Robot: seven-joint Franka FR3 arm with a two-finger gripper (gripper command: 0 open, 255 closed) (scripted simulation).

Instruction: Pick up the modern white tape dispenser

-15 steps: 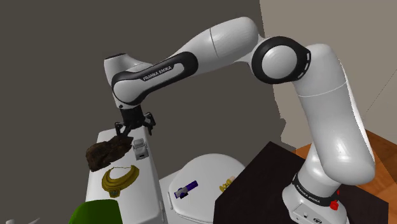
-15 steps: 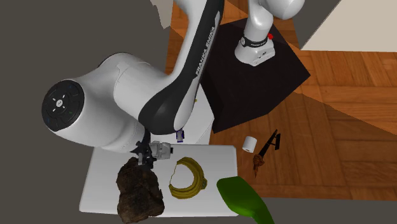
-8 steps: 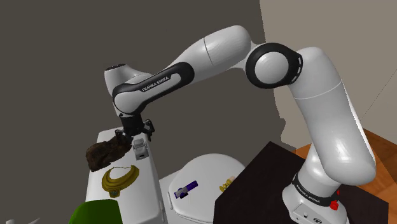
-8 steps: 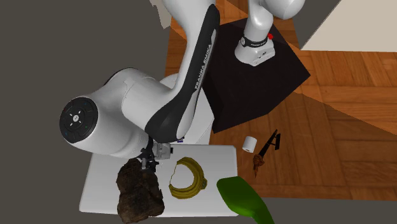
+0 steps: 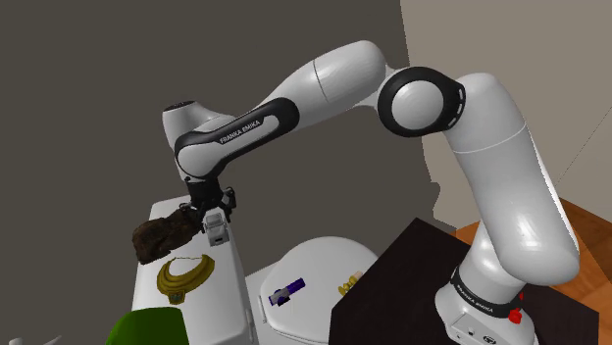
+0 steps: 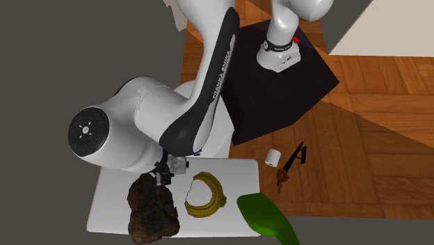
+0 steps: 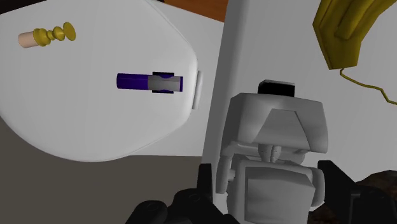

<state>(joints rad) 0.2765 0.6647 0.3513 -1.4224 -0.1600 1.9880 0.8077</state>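
Note:
The grey-white tape dispenser stands on a white tank top, between a brown rock and the toilet lid. My black gripper has come straight down onto it. In the wrist view the dispenser sits between my two fingers, which stand apart on either side of it, so the gripper is still open around it. In the second exterior view the dispenser peeks out under the arm's wrist, with the gripper beside the rock.
A brown rock lies right beside the gripper, and a yellow necklace lies in front of it. The white toilet lid carries a purple item and a small gold piece. A green object sits at the near edge.
The arm has sunk toward the tank top, bringing the gripper down around the dispenser. The fingers, open a second ago, have not yet closed on it.

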